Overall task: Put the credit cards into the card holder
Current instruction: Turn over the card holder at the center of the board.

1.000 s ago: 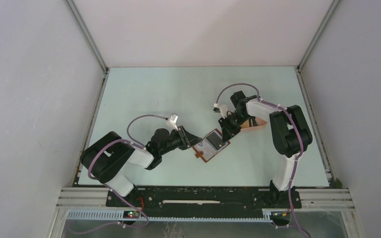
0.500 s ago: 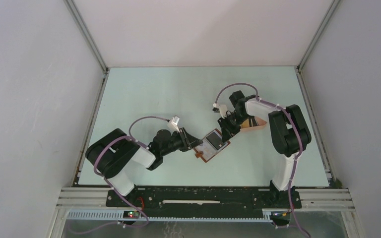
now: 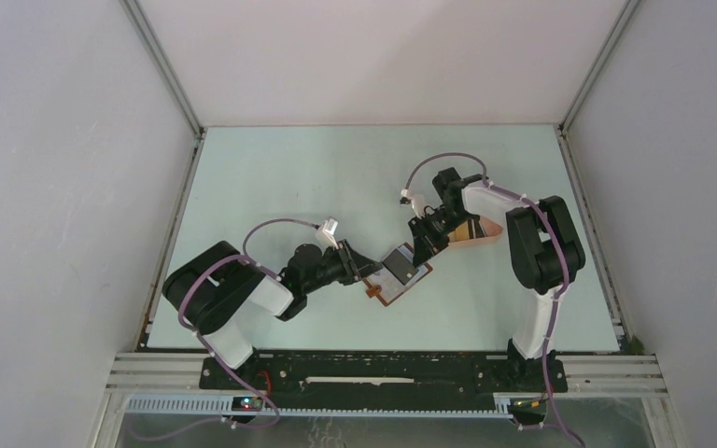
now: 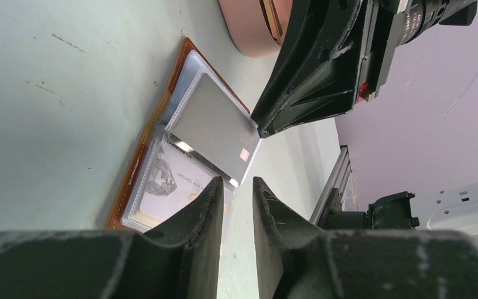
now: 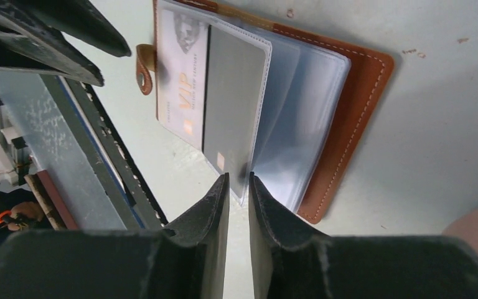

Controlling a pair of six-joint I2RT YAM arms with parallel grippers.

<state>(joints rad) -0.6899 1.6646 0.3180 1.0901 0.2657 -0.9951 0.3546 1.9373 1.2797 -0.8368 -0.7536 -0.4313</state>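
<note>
Top external view: the reddish-brown card holder point(image 3: 398, 280) lies open on the bench point(image 3: 289, 177), near the middle and toward the front edge. The left gripper point(image 3: 366, 272) sits at its left edge, fingers slightly apart with nothing between them. The right gripper point(image 3: 422, 252), at its far right corner, pinches the edge of a clear sleeve point(image 4: 211, 128) holding a grey card point(image 5: 230, 99). A pale card point(image 5: 183, 81) lies in the sleeve beneath.

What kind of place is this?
Probably a robot test booth. Plain white walls close in a pale table, and a left arm and a right arm are bolted to a metal rail at its near edge.
</note>
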